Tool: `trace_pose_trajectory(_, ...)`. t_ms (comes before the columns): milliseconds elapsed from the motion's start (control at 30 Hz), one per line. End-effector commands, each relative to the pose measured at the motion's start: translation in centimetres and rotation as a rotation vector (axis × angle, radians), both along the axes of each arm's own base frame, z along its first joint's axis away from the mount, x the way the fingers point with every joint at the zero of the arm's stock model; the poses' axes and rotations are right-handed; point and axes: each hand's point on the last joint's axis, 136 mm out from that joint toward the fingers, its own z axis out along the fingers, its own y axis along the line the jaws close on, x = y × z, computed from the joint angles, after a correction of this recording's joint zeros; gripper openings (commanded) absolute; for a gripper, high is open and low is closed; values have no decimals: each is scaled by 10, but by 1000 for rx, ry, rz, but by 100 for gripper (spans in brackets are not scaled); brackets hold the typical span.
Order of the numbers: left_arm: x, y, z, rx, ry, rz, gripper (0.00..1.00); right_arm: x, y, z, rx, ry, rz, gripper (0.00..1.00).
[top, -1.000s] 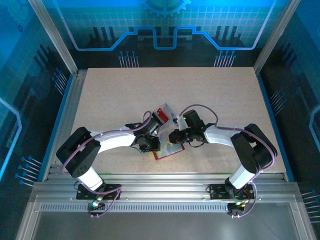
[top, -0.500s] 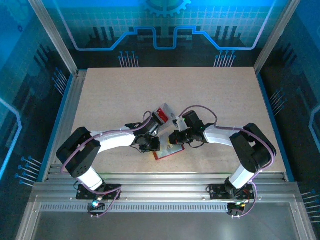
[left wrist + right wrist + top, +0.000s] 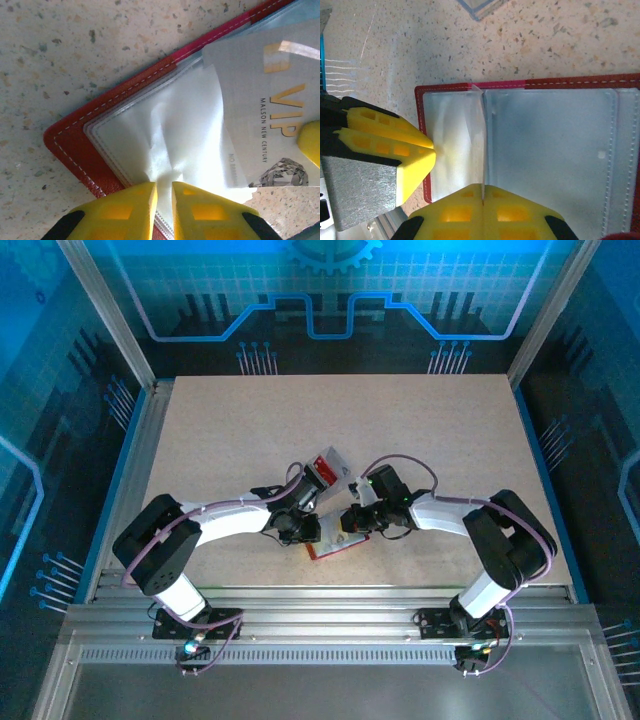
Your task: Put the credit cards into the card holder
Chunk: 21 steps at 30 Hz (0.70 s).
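**1. Left claw** [image 3: 163, 189] [image 3: 300, 527]: two yellow plastic fingers [image 3: 125, 207] on a black body. The tips are slightly apart, pinching nothing. In the right wrist view it sits just left of the right claw, with its fingers [image 3: 395, 145] reaching onto the wallet's left leaf.

**2. Clear plastic sleeve**: glossy, crumpled and pale. It is lifted off the leaf beneath and fans out directly ahead of the left claw's tips.

**3. Card holder** [image 3: 67, 145] [image 3: 555, 82] [image 3: 335, 545]: a small red folding wallet with white stitching and grey-clear pockets. It lies open and flat on the speckled beige tabletop [image 3: 75, 50], under and ahead of both claws. Its stitched corner lies ahead and to the left of the left claw's tips. Its wide clear pocket spreads ahead and to the right of the right claw.

**4. Right claw** [image 3: 483, 190] [image 3: 352, 520]: yellow fingers closed tight on a thin card. In its own view the card [image 3: 483, 145] appears edge-on, as a pale line running straight ahead from the tips towards the wallet's red far border.

**5. Credit card** [image 3: 260, 110]: a pale grey rectangular card with gold "VIP" lettering and a diamond picture. It lies ahead and to the right of the left claw, over the open wallet. One edge meets the lifted sleeve, but whether it has entered the pocket cannot be told. A yellow fingertip [image 3: 310, 142] of the right claw presses on its right side.
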Motion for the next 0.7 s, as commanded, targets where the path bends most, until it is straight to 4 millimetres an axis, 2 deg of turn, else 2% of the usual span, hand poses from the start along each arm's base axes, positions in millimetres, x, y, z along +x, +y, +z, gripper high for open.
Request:
trace_pose_trajectory(0,-13,17,-14,74,35,11,18,-17,-14,-16,-69,60,-18,0)
trace_pose_trajectory(300,-13,17,-15,74,36,14,18,-26,-5,-18,-41,87,21,0)
trace_pose_trajectory(533,-13,17,-14,73,35,14,18,-26,4,-18,-16,108,65,0)
trace_pose_trajectory(667,-12,17,-11,69,30,15,18,-26,4,-24,-43,122,72,0)
